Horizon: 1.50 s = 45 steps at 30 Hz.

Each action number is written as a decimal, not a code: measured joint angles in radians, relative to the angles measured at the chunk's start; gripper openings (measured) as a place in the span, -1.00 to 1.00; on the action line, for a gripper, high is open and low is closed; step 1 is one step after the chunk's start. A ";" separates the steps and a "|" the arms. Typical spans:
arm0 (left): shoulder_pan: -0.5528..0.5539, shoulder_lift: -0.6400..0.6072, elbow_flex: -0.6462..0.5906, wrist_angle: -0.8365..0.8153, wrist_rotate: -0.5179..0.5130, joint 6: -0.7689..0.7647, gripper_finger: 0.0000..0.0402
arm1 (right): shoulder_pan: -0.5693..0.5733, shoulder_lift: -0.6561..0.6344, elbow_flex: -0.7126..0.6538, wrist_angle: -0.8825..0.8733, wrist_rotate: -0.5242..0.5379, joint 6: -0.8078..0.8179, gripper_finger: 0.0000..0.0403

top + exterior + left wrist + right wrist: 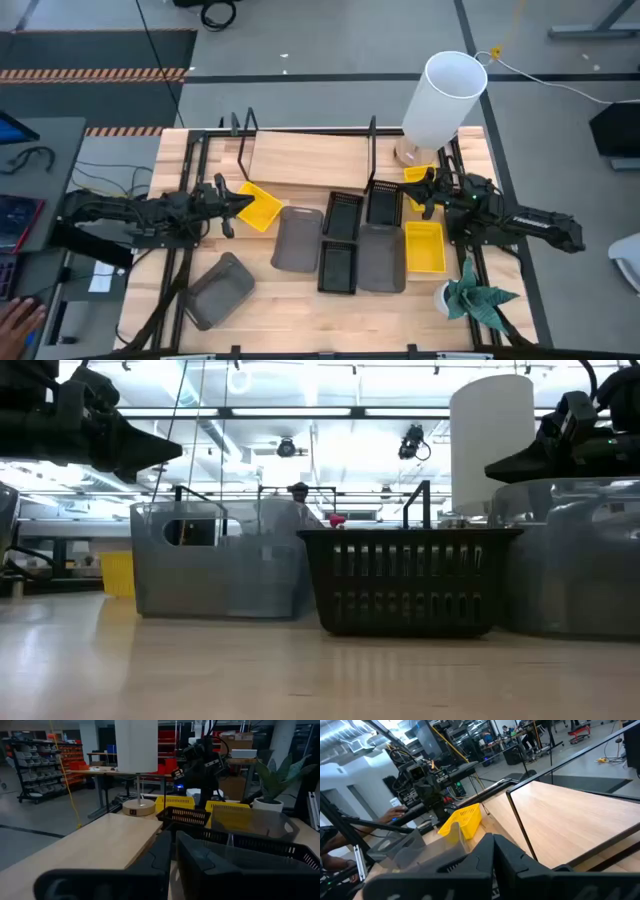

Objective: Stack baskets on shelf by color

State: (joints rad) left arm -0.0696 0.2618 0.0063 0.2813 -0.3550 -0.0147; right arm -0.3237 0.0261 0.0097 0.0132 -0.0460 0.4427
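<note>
Yellow basket [259, 207] sits turned below the closed, empty left tool [236, 203], just off the shelf [310, 158] corner; the right wrist view shows it standing on the desk [270, 300]. Right tool [420, 190] is closed, empty, above a black basket [384, 203].

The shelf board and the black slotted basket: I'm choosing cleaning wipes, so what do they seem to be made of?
The shelf board looks like pale wood or wood laminate with a smooth matt finish: faint lengthwise grain shows, though the look leaves solid or veneer open. The black slotted basket looks like moulded plastic with a dull sheen: its thin, even vertical slots and one-piece rim suggest that.
</note>
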 joint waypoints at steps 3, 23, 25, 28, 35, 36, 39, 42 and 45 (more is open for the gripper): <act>0.000 0.000 0.000 0.000 0.000 0.000 -0.84 | 0.000 0.000 0.000 0.000 0.000 0.000 -0.94; 0.000 0.000 0.000 0.000 0.000 0.000 -0.85 | 0.000 0.000 0.000 0.000 0.000 0.000 -0.94; 0.000 0.000 0.000 0.000 0.000 0.000 -0.87 | 0.000 0.000 0.000 0.000 0.000 0.000 -0.94; 0.000 0.000 0.000 0.000 0.000 0.000 -0.87 | 0.000 0.000 0.000 0.000 0.000 0.000 -0.94; 0.000 0.000 0.000 0.000 0.000 0.000 -0.82 | 0.000 0.000 0.000 0.000 0.000 0.000 -0.94; 0.000 0.000 0.000 0.000 0.000 0.000 -0.82 | 0.000 0.000 0.000 0.000 0.000 0.000 -0.94; 0.000 0.000 0.000 0.000 0.000 0.000 -0.84 | 0.000 0.000 0.000 0.000 0.000 0.000 -0.94; 0.000 0.000 0.000 0.000 0.000 0.000 -0.86 | 0.000 0.000 0.000 0.000 0.000 0.000 -0.94; 0.000 0.000 0.000 0.000 0.000 0.000 -0.87 | 0.000 0.000 0.000 0.000 0.000 0.000 -0.94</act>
State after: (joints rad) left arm -0.0694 0.2617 0.0062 0.2813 -0.3550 -0.0147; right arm -0.3238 0.0257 0.0097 0.0132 -0.0460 0.4427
